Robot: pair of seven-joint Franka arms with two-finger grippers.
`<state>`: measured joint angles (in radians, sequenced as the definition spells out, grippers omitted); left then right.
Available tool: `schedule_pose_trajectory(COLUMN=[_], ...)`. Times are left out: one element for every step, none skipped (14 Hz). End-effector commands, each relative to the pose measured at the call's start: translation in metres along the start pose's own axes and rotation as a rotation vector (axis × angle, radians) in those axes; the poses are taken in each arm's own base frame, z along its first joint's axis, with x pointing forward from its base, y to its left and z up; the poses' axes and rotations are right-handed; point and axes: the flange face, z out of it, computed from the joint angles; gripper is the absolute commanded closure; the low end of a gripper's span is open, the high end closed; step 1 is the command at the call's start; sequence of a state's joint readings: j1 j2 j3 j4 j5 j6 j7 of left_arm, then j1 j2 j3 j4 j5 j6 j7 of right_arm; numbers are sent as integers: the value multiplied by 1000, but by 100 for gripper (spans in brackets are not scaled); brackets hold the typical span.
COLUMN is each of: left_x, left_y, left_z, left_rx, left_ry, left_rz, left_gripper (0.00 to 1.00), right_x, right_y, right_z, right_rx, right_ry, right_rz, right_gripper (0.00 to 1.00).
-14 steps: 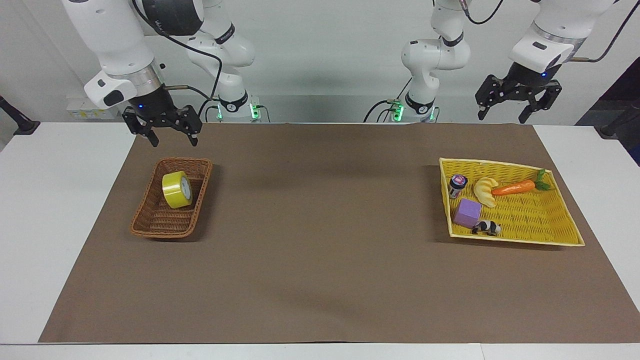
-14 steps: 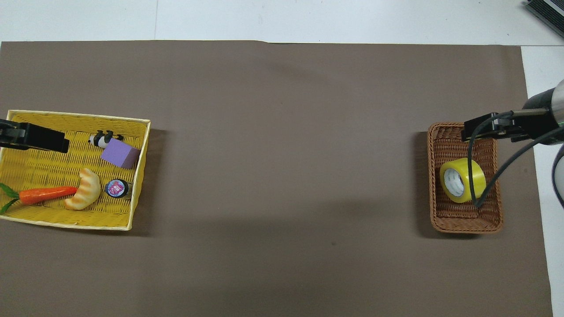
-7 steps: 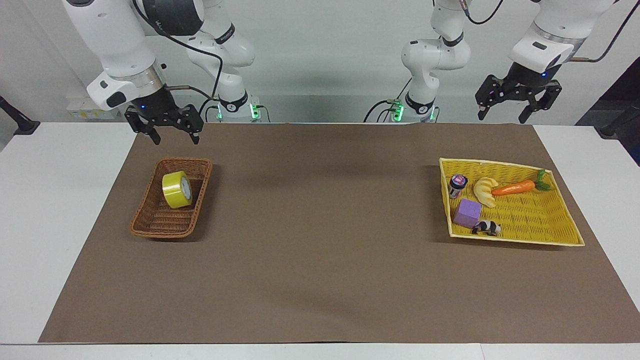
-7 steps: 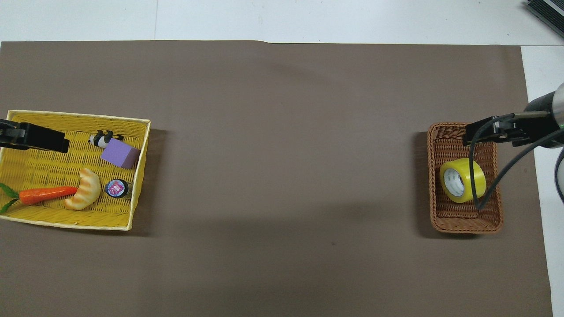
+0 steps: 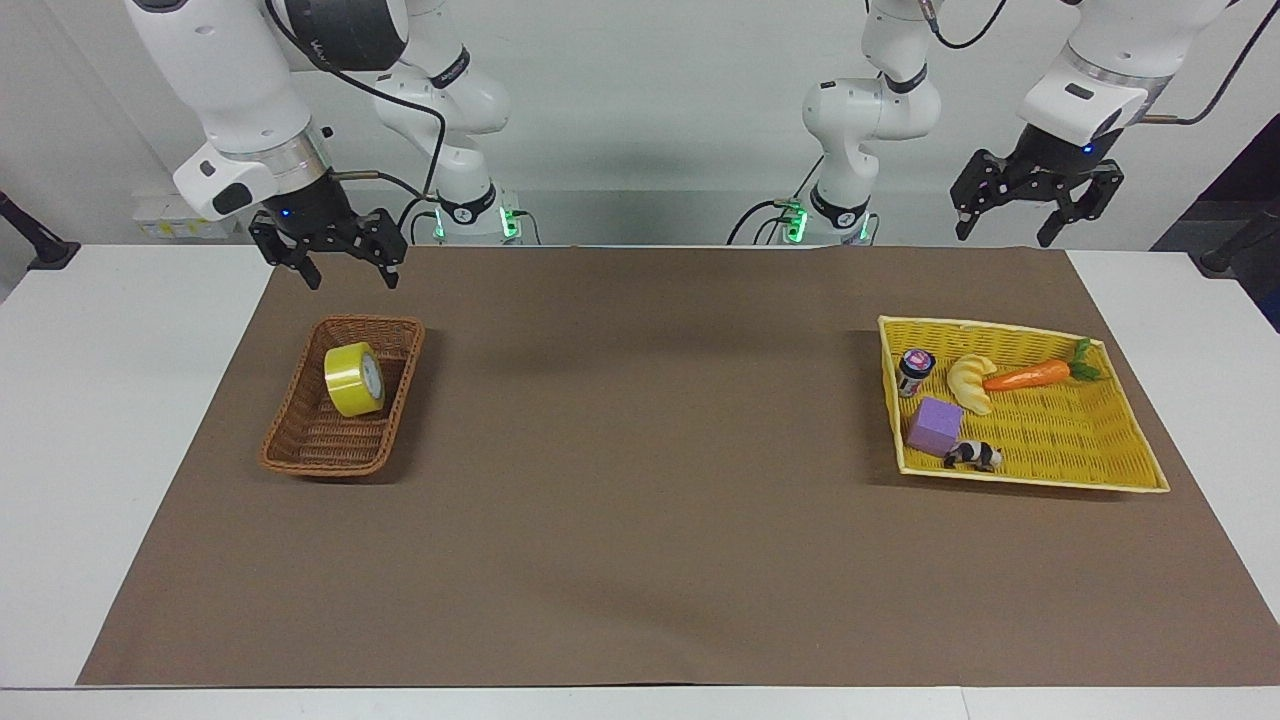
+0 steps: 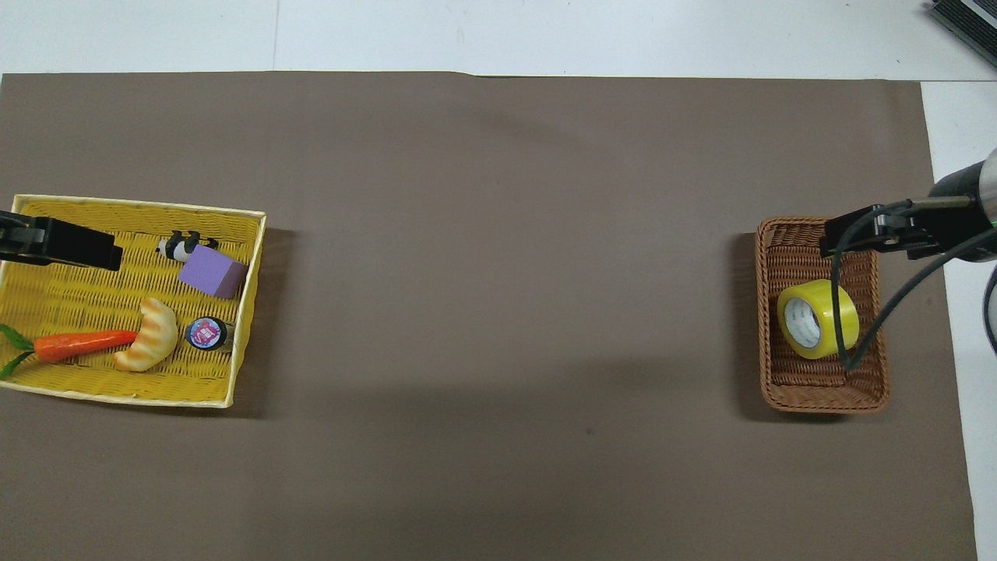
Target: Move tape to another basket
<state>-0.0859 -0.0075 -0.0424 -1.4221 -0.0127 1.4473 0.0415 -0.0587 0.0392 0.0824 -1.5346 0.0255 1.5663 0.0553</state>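
The tape (image 5: pixel 354 380) (image 6: pixel 816 319), a thick glossy yellow roll with a whitish core, lies on its side in the small brown wicker basket (image 5: pixel 300 460) (image 6: pixel 818 401) at the right arm's end of the table. My right gripper (image 5: pixel 350 280) (image 6: pixel 857 231) hangs in the air over this basket, open and holding nothing, well clear of the roll. My left gripper (image 5: pixel 1003 235) (image 6: pixel 58 241) waits raised over the left arm's end of the table, open with nothing between its fingers.
A wide, flat yellow woven tray (image 5: pixel 1120 470) (image 6: pixel 241 312) sits at the left arm's end, holding a toy carrot (image 5: pixel 1030 376), a croissant toy (image 5: pixel 968 382), a purple block (image 5: pixel 935 425), a panda figure (image 5: pixel 975 456) and a small jar (image 5: pixel 914 370). A brown mat (image 5: pixel 640 480) covers the table.
My right gripper has shifted slightly sideways above the wicker basket. The tape, both baskets and the left arm have not moved.
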Motion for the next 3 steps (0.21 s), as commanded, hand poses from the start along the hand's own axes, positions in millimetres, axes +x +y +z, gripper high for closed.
schedule_pose_trajectory(left_x=[-6, -6, -6], left_y=[-3, -3, -3], left_z=[1, 1, 1], left_rx=[18, 18, 18], left_ry=[-9, -9, -9], left_rz=[1, 1, 1], left_gripper=[0, 0, 0], right_x=[-3, -4, -4], right_y=[4, 4, 4], right_z=[-5, -5, -5], right_rx=[1, 1, 1], right_ry=[-8, -8, -8], right_rz=[22, 23, 23], right_gripper=[0, 0, 0])
